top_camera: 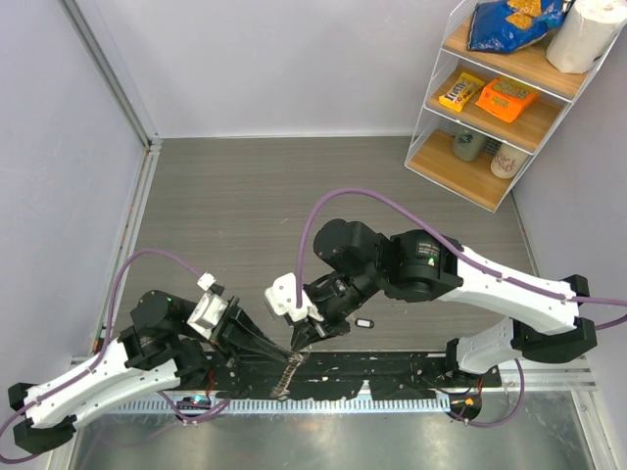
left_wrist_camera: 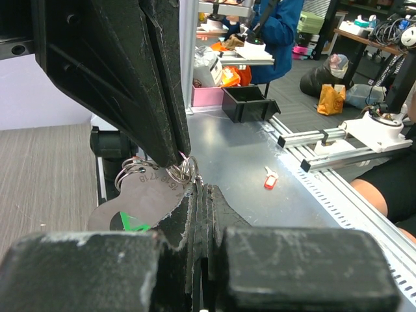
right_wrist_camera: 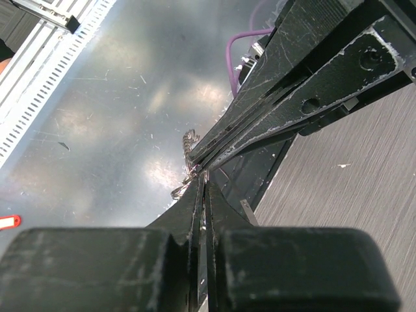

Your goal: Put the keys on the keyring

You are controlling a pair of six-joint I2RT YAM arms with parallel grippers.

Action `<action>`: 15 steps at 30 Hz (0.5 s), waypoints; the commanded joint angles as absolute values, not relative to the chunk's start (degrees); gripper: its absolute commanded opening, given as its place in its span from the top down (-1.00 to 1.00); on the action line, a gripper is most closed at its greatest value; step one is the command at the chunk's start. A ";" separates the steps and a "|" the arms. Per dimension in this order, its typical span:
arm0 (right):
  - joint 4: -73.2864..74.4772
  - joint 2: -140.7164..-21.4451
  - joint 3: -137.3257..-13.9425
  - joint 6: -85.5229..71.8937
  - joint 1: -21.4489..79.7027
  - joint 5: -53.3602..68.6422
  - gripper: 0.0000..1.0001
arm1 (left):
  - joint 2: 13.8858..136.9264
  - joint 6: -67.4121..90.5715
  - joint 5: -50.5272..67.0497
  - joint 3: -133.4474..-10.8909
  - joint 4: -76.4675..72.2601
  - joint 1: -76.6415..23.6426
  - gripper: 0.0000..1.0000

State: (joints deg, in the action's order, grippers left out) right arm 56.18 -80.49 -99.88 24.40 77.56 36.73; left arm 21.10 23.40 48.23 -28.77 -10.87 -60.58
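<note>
Grey wood-grain counter [top_camera: 245, 196] fills the space between pale walls. A wire shelf [top_camera: 443, 162] of snacks stands in the far corner, well beyond the right tool [top_camera: 302, 338]. That tool and the left tool [top_camera: 287, 351] meet tip to tip above the near edge of the counter, over a scratched metal sheet [top_camera: 392, 436]. Each has its jaws drawn together to a thin slit. The keyring [left_wrist_camera: 181, 172], a cluster of silvery loops, sits exactly where the two sets of tips converge. The right tool's tips come down onto the loops from above, and the left tool's tips press in just beneath them. Both appear to pinch it, though how the grip is shared cannot be made out. A silver key with a green mark [left_wrist_camera: 133, 211] hangs from the loops, just to one side of the left tool's fingers and partly hidden by them. The chain-like strip [top_camera: 287, 377] dangles straight below the joined tips. A small black tag [top_camera: 364, 323] lies flat on the counter near the right tool, apart from it. A little red tag [left_wrist_camera: 270, 177] rests on the metal sheet, beyond the left tool's tips.
</note>
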 commanded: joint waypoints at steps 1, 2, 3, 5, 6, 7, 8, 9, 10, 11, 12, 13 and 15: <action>52.56 -77.52 -100.20 22.24 77.87 35.08 0.90 | 21.09 21.80 47.55 -28.65 -10.03 -60.56 1.00; 52.30 -77.26 -99.85 21.54 77.96 34.20 0.89 | 20.92 21.62 46.59 -28.74 -8.80 -60.56 0.98; 52.29 -76.99 -99.76 20.84 77.87 32.45 0.89 | 20.66 21.62 45.89 -28.74 -8.01 -60.56 0.88; 52.64 -76.64 -99.23 19.87 77.96 31.03 0.89 | 20.04 21.62 44.22 -28.92 -6.51 -60.56 0.68; 52.39 -76.55 -99.05 19.52 77.96 30.68 0.90 | 19.78 21.71 43.16 -29.09 -5.63 -60.56 0.57; 52.47 -76.03 -98.44 18.64 77.87 30.15 0.90 | 19.25 21.71 41.24 -29.27 -4.58 -60.56 0.48; 52.30 -75.85 -98.09 18.46 77.96 29.80 0.89 | 18.81 21.62 39.48 -29.70 -3.18 -60.56 0.39; 52.03 -75.41 -97.04 17.67 77.87 29.10 0.90 | 18.11 21.71 37.64 -29.97 -2.03 -60.47 0.33; 51.60 -75.15 -96.60 17.14 77.87 28.57 0.89 | 17.32 21.80 35.18 -30.06 -0.72 -60.47 0.31; 51.24 -74.62 -95.55 16.44 77.96 28.13 0.90 | 16.44 21.80 32.46 -30.15 -0.18 -60.56 0.26; 51.07 -74.36 -95.10 16.17 77.78 27.95 0.89 | 15.91 21.97 29.91 -30.41 2.09 -60.47 0.24; 50.37 -74.09 -94.05 15.30 77.87 27.34 0.90 | 15.21 22.06 26.92 -30.67 3.76 -60.56 0.22; 49.40 -73.65 -92.73 13.98 77.96 26.20 0.90 | 14.68 22.23 22.96 -31.55 5.62 -60.56 0.17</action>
